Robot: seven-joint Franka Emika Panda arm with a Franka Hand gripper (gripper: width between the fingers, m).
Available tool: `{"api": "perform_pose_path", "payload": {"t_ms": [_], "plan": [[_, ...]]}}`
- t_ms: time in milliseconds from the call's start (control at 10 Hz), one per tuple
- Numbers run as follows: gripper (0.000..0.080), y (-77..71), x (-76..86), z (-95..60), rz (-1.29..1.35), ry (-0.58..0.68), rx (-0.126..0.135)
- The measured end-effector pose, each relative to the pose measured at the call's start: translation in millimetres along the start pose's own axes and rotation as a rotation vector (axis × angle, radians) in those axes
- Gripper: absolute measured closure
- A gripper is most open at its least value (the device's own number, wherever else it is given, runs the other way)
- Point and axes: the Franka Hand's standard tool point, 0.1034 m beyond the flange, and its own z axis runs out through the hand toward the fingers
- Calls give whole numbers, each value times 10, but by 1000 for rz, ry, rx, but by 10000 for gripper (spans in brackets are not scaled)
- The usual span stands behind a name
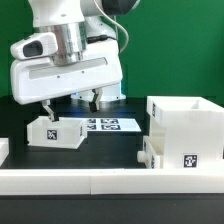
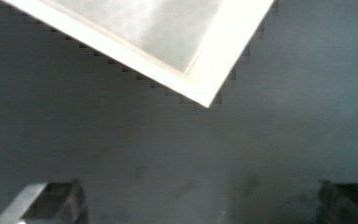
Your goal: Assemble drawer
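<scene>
A small white tray [image 1: 55, 131] with a square tag lies on the black table at the exterior view's left. Its corner shows in the wrist view [image 2: 158, 40]. My gripper [image 1: 70, 106] hangs just above and in front of this tray, open and empty. In the wrist view the gripper [image 2: 194, 205] has its two fingertips [image 2: 43, 200] far apart with only bare table between them. The tall white housing [image 1: 185, 125] with a tag stands at the exterior view's right. A second small white tray [image 1: 149, 152] sits low against the housing's left side.
The marker board [image 1: 105, 124] lies flat behind the gripper. A long low white rail [image 1: 100, 181] runs along the front edge. A white piece [image 1: 3, 150] shows at the exterior view's left edge. A green wall stands behind.
</scene>
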Motion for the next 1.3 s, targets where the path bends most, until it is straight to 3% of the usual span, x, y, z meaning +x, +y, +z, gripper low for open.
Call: {"api": "perform_pose_path", "payload": {"t_ms": [100, 300, 500, 700, 1200, 1300], "plan": [[150, -9, 3, 3, 79, 1, 2], [150, -71, -91, 36, 245, 21, -20], [150, -275, -184, 112, 471, 3, -28], [150, -291, -266, 164, 455, 7, -36], [150, -300, -280, 195, 445, 13, -40], [150, -268, -405, 270, 442, 16, -49]]}}
